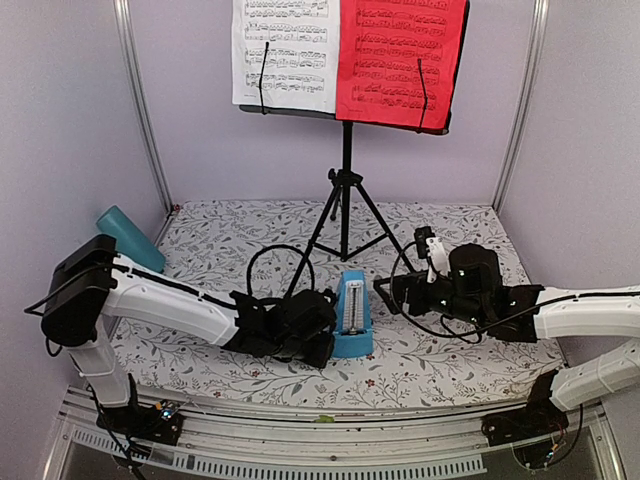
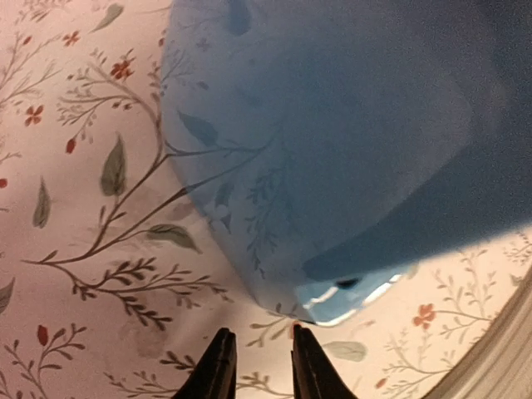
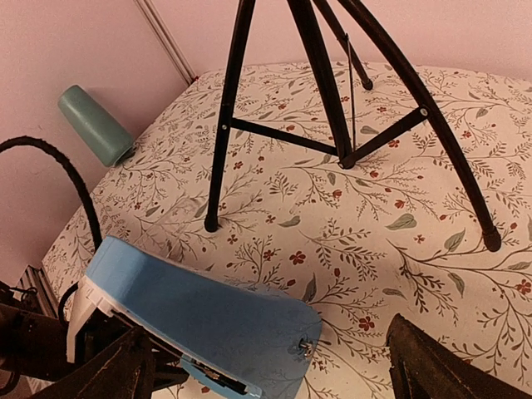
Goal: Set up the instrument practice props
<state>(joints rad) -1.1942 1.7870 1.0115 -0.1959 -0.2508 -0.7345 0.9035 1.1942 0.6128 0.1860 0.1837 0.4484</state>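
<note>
My left claw (image 2: 259, 341) sits low over the floral surface (image 2: 75, 249), its jaws close with a thin gap and the tips just short of the blue metronome (image 1: 350, 315). It grips nothing. My right claw (image 1: 388, 292) gapes wide just beside the metronome, which stands between both claws, in front of the music stand (image 1: 346, 170).

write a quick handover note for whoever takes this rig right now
Left fingers: close together by the metronome, nothing between the tips; gripping nothing.
Right fingers: wide open, empty, just right of the metronome.
Things: stand up at the back, white sheet and red sheet side by side on it; metronome on the table between the arms.
Done: stand and sheets look set.
Left: probably settle the metronome, then draw both arms back.
</note>
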